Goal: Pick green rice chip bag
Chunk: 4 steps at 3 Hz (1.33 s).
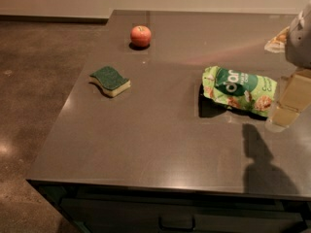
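Hand (286, 111): at the right edge of the view, well above the surface (146, 140), hanging from a grey arm section (301, 38) cut off by the frame. It appears just beside the right end of the green rice chip bag (239, 90). Whether the hand is open or closed cannot be told, nor whether it touches or has hold of the bag's end.

Green rice chip bag: one. It lies on its side on the right half of the surface, long axis running left to right, crinkled, with the dark green round logo facing up and pictured tan chips towards its right end. A dark shadow sits under its left and near side.

Sponge (110, 80): one, green top over yellow body, wavy outline, lying flat on the left half of the surface, well apart from the bag.

Apple (140, 35): one, red-orange, upright at the far side of the surface, beyond the sponge.

Packet (277, 41): one, pale whitish-orange, at the far right, partly hidden behind the arm section.

Arm shadow (262, 164): one dark patch on the near right of the surface, below the hand.

Drawer handle (176, 223): one, dark, on the front below the near edge.

Floor (39, 81): speckled brown, to the left.
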Each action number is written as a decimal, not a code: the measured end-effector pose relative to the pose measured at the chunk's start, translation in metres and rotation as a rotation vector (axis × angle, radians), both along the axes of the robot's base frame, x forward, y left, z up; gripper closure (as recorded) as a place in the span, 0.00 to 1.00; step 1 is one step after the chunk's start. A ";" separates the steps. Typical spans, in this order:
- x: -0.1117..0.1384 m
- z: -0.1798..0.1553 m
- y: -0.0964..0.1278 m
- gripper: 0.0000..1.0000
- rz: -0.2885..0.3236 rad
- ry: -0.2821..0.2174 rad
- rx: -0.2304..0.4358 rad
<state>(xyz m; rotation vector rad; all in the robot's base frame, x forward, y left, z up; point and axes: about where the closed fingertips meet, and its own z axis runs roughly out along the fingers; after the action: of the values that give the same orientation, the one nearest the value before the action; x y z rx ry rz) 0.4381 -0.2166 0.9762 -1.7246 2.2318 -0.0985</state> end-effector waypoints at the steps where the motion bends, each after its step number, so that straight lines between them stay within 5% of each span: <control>1: 0.001 0.001 0.000 0.00 0.000 -0.002 0.001; 4: 0.082 -0.035 -0.021 0.00 -0.003 -0.011 0.020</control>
<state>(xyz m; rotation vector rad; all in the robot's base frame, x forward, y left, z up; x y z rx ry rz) 0.5199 -0.2376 0.9415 -1.7060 2.2203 -0.0865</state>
